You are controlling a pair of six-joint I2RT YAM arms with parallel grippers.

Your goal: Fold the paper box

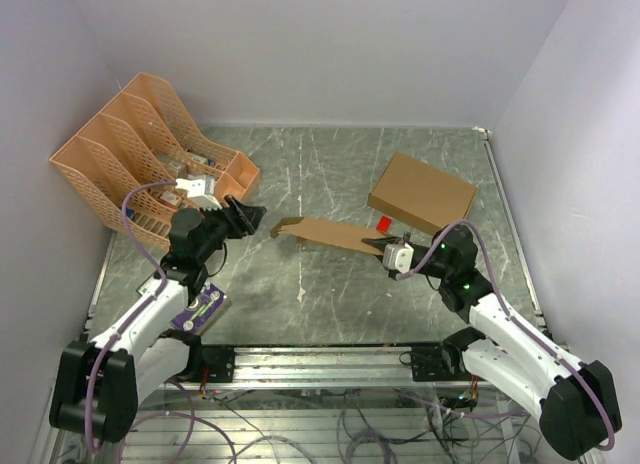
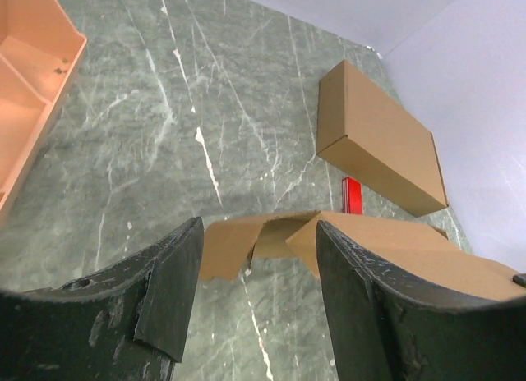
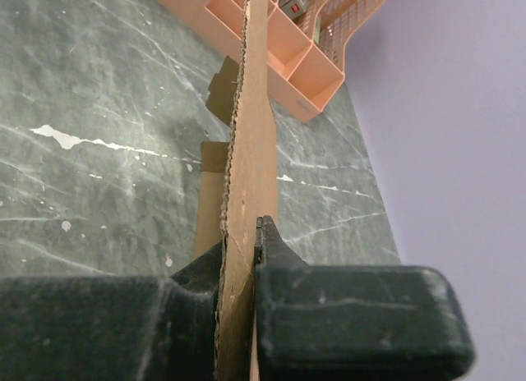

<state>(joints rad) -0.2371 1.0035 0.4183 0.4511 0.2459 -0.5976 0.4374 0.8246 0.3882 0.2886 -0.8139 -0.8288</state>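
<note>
The paper box (image 1: 325, 233) is a flat brown cardboard sheet with flaps, held above the table's middle. My right gripper (image 1: 386, 248) is shut on its right end. In the right wrist view the sheet (image 3: 249, 143) stands edge-on, pinched between the two jaws (image 3: 249, 248). My left gripper (image 1: 248, 215) is open, just left of the sheet's left end and apart from it. From the left wrist, the notched flaps (image 2: 234, 243) lie beyond the gap between the dark fingers (image 2: 168, 291), and nothing sits between them (image 2: 259, 274).
A larger closed brown box (image 1: 422, 191) lies at the back right, with a small red item (image 1: 384, 224) beside it. An orange mesh file rack (image 1: 140, 149) holding small items stands at the back left. Walls enclose the marble table (image 1: 300, 174).
</note>
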